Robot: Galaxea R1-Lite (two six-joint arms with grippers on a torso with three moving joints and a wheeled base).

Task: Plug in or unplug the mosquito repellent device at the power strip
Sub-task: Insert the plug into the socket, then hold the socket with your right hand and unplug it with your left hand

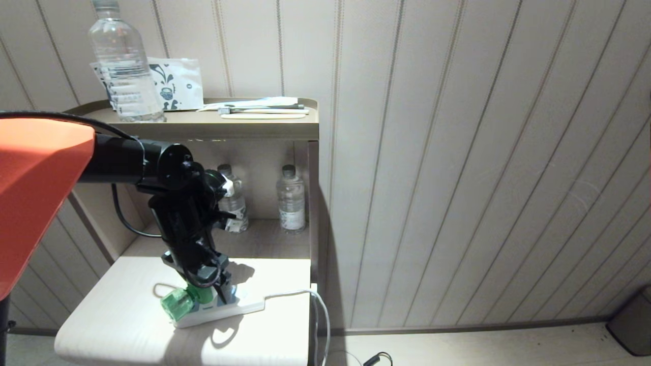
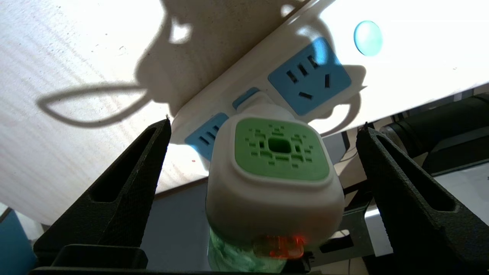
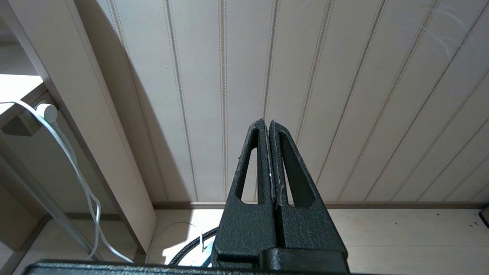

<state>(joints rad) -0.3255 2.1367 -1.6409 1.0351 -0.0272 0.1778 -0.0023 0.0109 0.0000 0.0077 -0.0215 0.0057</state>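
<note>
While small white green-topped repellent device [image 2: 273,179] sits plugged in slim white power strip [image 2: 244,88], left tool [image 2: 263,152] straddles it wide open, no grip yet; unplug pending.

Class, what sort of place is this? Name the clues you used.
Probably a hotel or guest room: a panelled wall, a bedside-style shelf unit stocked with water bottles, and a power strip holding a mosquito repellent device.

My left tool [image 2: 263,126] straddles the mosquito repellent device [image 2: 273,179] with gaps at three and nine o'clock.
</note>
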